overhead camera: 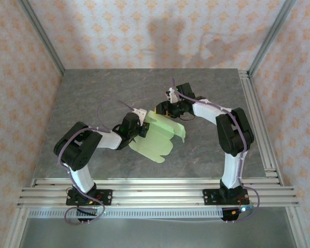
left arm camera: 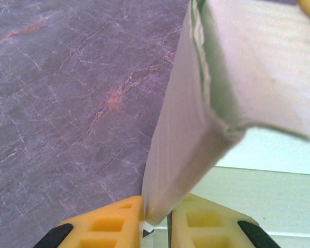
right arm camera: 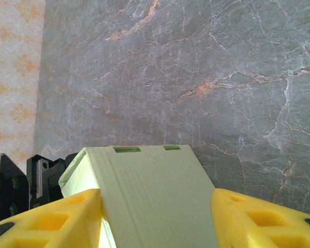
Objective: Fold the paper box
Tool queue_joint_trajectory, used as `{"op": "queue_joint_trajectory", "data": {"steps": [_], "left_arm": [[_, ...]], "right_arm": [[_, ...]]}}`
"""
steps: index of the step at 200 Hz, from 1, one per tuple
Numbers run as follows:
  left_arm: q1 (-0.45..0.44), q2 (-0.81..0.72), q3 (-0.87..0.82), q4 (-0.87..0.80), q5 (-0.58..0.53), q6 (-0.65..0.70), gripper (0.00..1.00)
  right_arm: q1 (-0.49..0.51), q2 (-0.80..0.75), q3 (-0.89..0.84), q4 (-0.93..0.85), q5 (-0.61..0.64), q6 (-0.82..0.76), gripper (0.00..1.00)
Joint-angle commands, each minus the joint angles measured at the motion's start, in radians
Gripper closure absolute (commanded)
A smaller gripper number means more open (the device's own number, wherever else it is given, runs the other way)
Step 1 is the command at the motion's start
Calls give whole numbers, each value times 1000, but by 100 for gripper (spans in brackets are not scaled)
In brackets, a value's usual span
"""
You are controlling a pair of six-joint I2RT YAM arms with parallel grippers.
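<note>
Paper box [overhead camera: 157, 137] is mid-table, between my two arms. It's partly folded: the right side curls up and the rounded flaps [overhead camera: 151, 150] lie flat on the near side.

Left gripper [left arm camera: 156, 221]: fingers nearly together, pinching one upright card wall at its edge from the box's left side. Beyond the pinch the wall leans off to the right.

Right gripper [right arm camera: 155, 199]: fingers well apart, one on each side of a folded panel at the box's far side. The card fills the gap between them, so I read it as clamped across the panel's width. Two slots [right arm camera: 126, 149] sit at the panel's far edge.

Handling, my read:
- Thin card, very light. Weight isn't an issue.
- Stiff along a panel, floppy across a crease. Folds will likely spring back if let go.
- Dents and creases easily, so squeeze lightly.
- The table [overhead camera: 93, 103] looks smooth, so expect the sheet to slide unless one gripper anchors it.
- Hold mid-panel close to a score line. Avoid tab tips and flap ends, which would just bend.

No brand, label or print readable anywhere on the card. It's plain pale yellow-green.
</note>
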Motion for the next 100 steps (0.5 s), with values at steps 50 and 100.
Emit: {"op": "queue_joint_trajectory", "data": {"steps": [50, 100], "left_arm": [[-4, 1, 62, 34, -10, -8, 83], [-3, 39, 95, 23, 4, -20, 82]], "right_arm": [[-1, 14, -36, -51, 46, 1, 45], [0, 19, -28, -47, 35, 7, 45]]}}
